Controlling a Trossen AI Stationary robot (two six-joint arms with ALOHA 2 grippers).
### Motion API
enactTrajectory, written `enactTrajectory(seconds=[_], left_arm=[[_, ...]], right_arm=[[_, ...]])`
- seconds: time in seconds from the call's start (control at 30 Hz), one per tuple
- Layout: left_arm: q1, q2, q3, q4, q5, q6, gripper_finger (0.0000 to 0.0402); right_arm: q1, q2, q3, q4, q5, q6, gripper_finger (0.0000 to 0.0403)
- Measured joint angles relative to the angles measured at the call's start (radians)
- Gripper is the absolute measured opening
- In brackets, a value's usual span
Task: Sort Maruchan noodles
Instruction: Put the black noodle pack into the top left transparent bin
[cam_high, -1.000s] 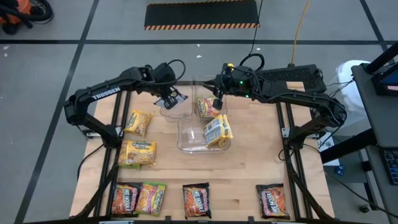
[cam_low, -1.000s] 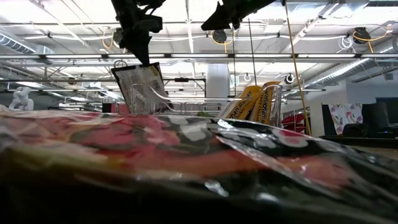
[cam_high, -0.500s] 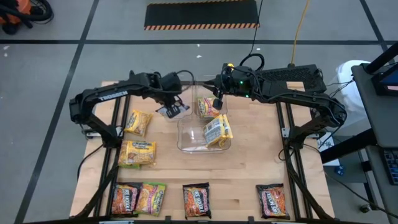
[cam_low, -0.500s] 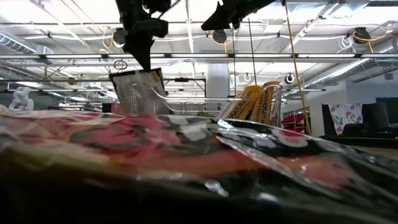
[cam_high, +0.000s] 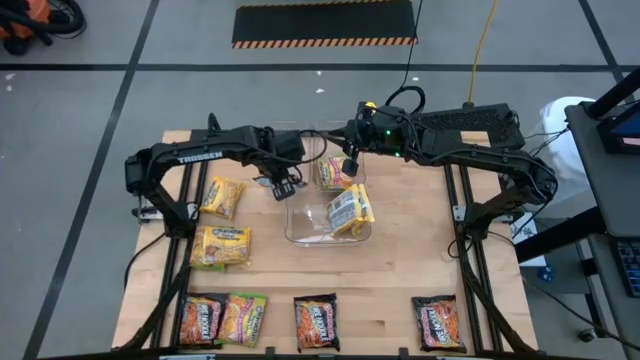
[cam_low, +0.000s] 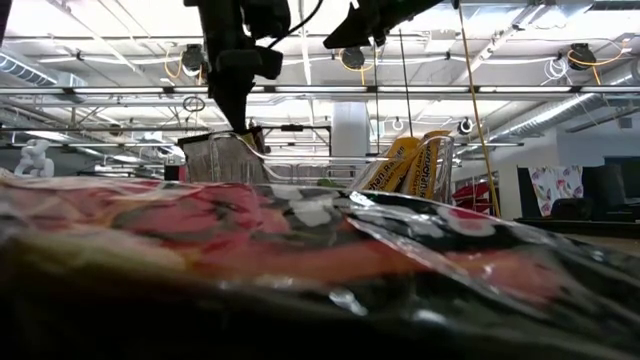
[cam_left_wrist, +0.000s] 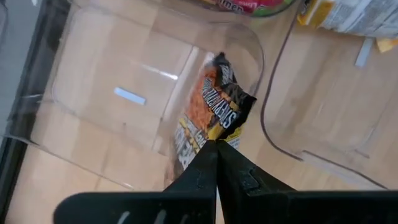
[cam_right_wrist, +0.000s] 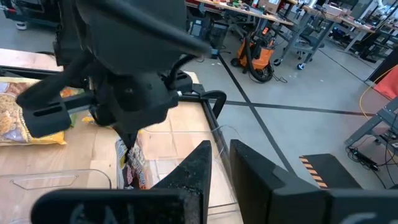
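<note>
Counter (cam_high: 400, 270), near edge, bottom of the high view: four noodle packets in a row, two at lower left (cam_high: 222, 318), one dark at centre (cam_high: 316, 322), one dark at lower right (cam_high: 438, 321). Left of centre: two yellow packets lying flat, one (cam_high: 221, 245) nearer, one (cam_high: 221, 196) farther. Centre: large clear bin (cam_high: 300, 232) holding yellow packets (cam_high: 350, 210) leaning on its right wall. Behind it, two smaller clear bins side by side; the right one (cam_high: 322, 183) holds an orange-red and green packet (cam_high: 334, 171), the left one (cam_left_wrist: 93, 106) appears bare. Left gripper (cam_high: 281, 181): jaws pinched closed on the top edge of a dark packet (cam_left_wrist: 208, 115), which hangs on end over the left small bin, close to the wall it shares with the large bin. Right gripper (cam_high: 350, 163): hovering above the right small bin, fingers part-way apart, carrying nothing that shows. Risk, judged: the dark packet hangs so near the dividing walls that, let go here, it may catch on a rim, tip into the large bin among the yellows, or slide out onto the counter; the two grippers sit near each other, so a sideways move could bring them into contact.
</note>
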Motion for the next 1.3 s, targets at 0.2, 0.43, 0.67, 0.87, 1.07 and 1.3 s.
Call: enactTrajectory(seconds=[0.2, 0.43, 0.67, 0.87, 1.07, 1.3], left_arm=[[-0.017, 0.015, 0.0, 0.013, 0.024, 0.002, 0.0], [-0.016, 0.013, 0.001, 0.026, 0.024, 0.002, 0.0], [-0.015, 0.013, 0.001, 0.034, 0.024, -0.003, 0.0006], [-0.015, 0.013, 0.001, 0.035, 0.024, -0.044, 0.0017], [-0.015, 0.013, 0.001, 0.036, 0.024, -0.08, 0.002], [-0.016, 0.013, 0.001, 0.036, 0.024, -0.08, 0.0021]], right_arm=[[0.0, 0.0, 0.0, 0.0, 0.0, -0.003, 0.0052], [0.0, 0.0, 0.0, 0.0, 0.0, -0.004, 0.0052], [0.0, 0.0, 0.0, 0.0, 0.0, -0.004, 0.0052], [0.0, 0.0, 0.0, 0.0, 0.0, -0.004, 0.0052], [0.0, 0.0, 0.0, 0.0, 0.0, -0.004, 0.0052], [0.0, 0.0, 0.0, 0.0, 0.0, -0.004, 0.0052]])
